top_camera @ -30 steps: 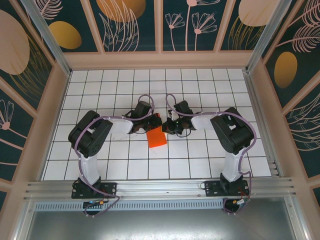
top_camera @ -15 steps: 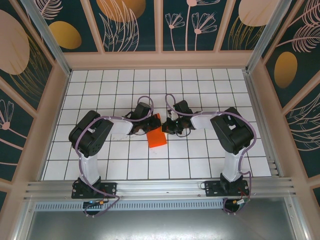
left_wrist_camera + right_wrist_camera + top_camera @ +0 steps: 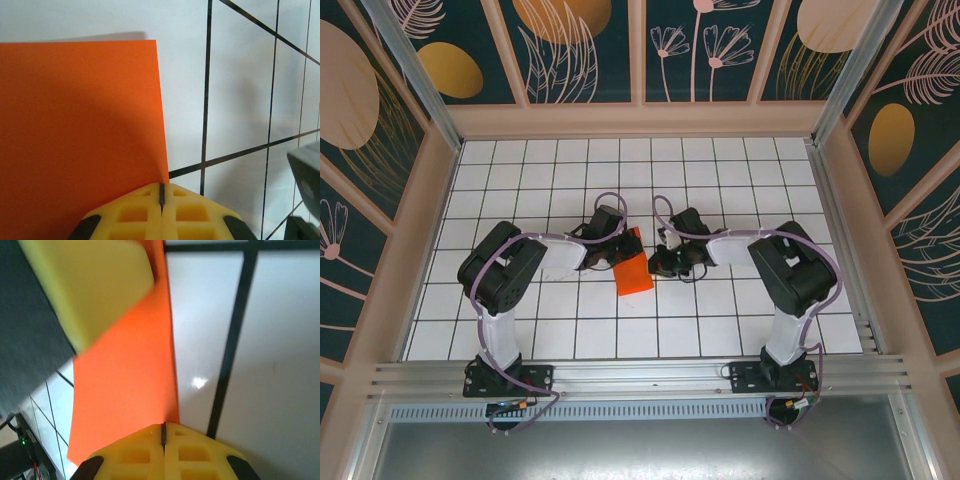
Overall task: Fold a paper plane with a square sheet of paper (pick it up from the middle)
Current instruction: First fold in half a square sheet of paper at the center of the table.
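I am stretching both arms low toward the square sheet of paper (image 3: 635,275) lying mid-counter (image 3: 720,320). My left gripper (image 3: 618,254) and right gripper (image 3: 656,262) are flanking it, jaws closed tight. My own fingers (image 3: 135,215) are hiding whether they are pinching its edge.

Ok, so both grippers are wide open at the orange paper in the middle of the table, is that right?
Not open: both are shut. The left wrist view shows the left gripper with its jaws pressed together and the orange paper running by its edge into their seam. The right wrist view shows the same for the right gripper. They are indeed at the paper in the middle of the table.
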Robot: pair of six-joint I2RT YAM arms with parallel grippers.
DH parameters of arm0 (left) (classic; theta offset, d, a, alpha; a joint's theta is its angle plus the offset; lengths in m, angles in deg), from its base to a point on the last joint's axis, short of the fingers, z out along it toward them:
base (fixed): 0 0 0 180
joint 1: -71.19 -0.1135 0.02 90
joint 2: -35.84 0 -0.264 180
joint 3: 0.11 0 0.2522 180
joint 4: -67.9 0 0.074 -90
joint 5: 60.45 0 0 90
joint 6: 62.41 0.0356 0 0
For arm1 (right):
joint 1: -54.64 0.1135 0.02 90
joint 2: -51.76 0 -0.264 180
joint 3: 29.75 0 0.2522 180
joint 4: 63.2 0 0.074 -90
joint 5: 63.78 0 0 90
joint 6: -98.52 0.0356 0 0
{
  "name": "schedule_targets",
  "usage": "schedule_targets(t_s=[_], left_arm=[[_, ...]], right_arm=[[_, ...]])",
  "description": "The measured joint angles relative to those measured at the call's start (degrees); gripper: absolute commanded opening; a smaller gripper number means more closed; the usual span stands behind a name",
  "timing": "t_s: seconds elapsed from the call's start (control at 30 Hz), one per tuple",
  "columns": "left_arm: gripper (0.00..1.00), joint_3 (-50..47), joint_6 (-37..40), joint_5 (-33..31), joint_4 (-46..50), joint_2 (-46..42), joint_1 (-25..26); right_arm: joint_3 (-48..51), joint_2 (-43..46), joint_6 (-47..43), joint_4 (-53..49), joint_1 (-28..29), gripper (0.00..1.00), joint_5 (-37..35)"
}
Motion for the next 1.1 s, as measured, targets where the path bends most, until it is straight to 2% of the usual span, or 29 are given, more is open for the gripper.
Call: schedule_targets(t_s=[0.27,0.63,0.83,1.1], left_arm=[[0.0,0.0,0.0,0.0,0.0,0.0,0.0],[0.0,-0.2,0.0,0.2,-0.5,0.0,0.0],[0.0,-0.3,0.0,0.4,-0.6,0.0,0.0],[0.0,-0.3,0.0,0.3,-0.6,0.0,0.0]], right_arm=[[4.2,3.7,-0.5,-1.6,0.3,0.0,0.6],[1.7,6.3,0.0,-3.7,0.5,0.0,-0.1],[-3.0,1.8,0.7,-0.9,1.0,0.0,-0.1],[-3.1,-1.9,1.3,-0.1,1.3,0.0,0.0]])
